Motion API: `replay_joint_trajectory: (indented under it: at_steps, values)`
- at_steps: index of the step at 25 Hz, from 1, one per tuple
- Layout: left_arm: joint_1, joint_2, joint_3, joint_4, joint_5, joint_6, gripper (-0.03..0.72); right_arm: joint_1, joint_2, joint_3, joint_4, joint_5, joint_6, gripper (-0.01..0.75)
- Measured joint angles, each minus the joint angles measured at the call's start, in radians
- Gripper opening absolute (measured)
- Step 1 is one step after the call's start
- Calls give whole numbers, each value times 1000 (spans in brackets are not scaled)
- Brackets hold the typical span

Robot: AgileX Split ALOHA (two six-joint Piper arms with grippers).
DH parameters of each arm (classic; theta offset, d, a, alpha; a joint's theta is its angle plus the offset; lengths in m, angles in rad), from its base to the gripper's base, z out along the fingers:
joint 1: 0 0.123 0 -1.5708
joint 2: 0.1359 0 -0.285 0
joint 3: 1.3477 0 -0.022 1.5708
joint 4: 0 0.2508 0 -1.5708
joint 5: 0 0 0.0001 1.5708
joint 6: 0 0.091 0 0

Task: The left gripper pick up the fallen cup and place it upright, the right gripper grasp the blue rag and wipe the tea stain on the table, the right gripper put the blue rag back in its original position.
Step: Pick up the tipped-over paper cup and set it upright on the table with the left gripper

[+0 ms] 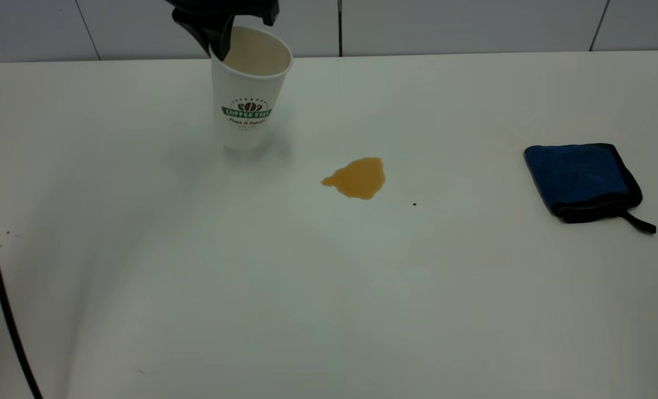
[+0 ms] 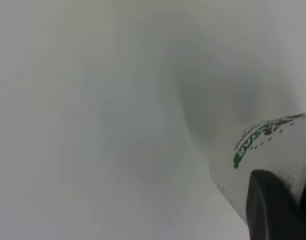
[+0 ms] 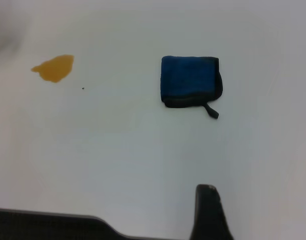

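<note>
A: Your left gripper [image 1: 224, 39] has its jaws pinched on the rim of the tall white paper cup [image 1: 250, 94], one finger inside the cream lining, one outside.

B: Which step, then?

A: Standing it up, I'd judge: the cup hangs near upright, slightly tilted, low over the smooth white bench [image 1: 329, 305]. Next you lower, level and release.

B: And the right gripper [image 3: 209, 210]?

A: It waits well back from the folded blue rag [image 1: 582, 180] with black edging; I cannot tell its jaws. The amber tea stain [image 1: 358, 177] lies between cup and rag, unwiped.
</note>
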Motion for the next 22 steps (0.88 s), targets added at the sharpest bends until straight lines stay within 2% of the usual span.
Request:
replay_joint_trajectory:
  at_steps: [2,6,11,22]
  values:
    - [43,6,0,-154,-3,142,7,0,0,0,0,0,0,545]
    - [98,24,0,-343,-26,337,7,0,0,0,0,0,0,545]
    - [107,68,0,-377,-26,436,7,0,0,0,0,0,0,545]
    - [108,104,0,-379,-79,488,24,0,0,0,0,0,0,545]
